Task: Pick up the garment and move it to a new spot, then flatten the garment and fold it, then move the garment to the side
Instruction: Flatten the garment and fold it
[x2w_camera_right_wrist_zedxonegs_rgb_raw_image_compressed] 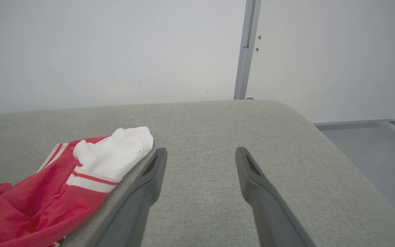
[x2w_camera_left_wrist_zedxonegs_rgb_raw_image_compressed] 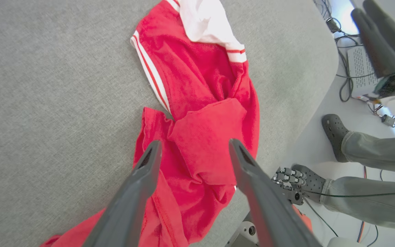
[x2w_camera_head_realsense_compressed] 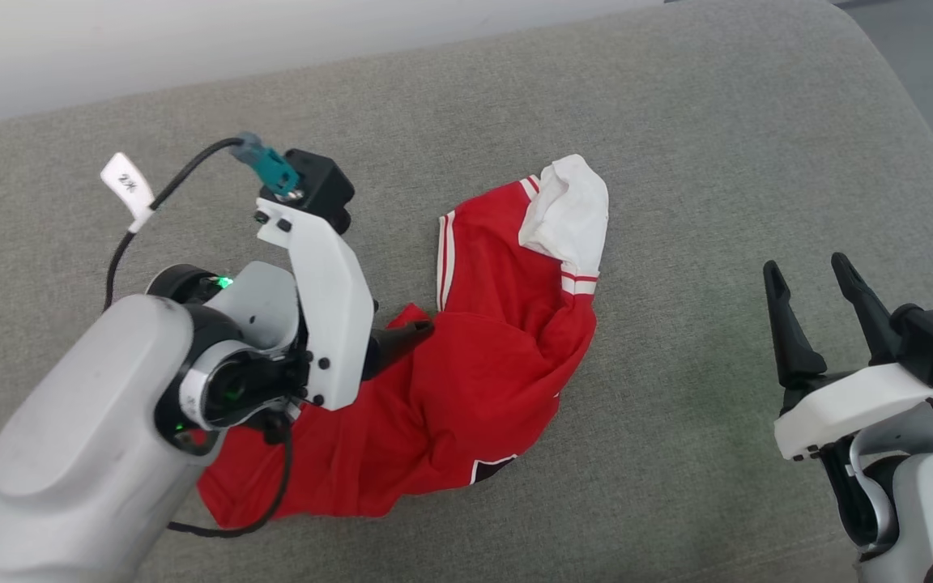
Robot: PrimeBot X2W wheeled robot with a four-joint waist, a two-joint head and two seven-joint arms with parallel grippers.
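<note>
Left tool (x2w_camera_left_wrist_zedxonegs_rgb_raw_image_compressed: 194, 143) splayed above crumpled garment (x2w_camera_left_wrist_zedxonegs_rgb_raw_image_compressed: 197, 85) (forearm (x2w_camera_head_realsense_compressed: 86, 429) angled across), right tool (x2w_camera_head_realsense_compressed: 804, 263) splayed

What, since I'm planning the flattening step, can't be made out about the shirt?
Head view: print on the garment hidden in folds, only a black-white scrap shows.
Head view: left forearm covers its lower left.
Left wrist view: left gripper and bottom edge hide its lower end.
Right wrist view: left edge cuts it off.

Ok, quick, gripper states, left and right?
Left gripper: open, poised over the crumpled red jersey, holding nothing.
Right gripper: open, empty, above the grey cushion.
</note>
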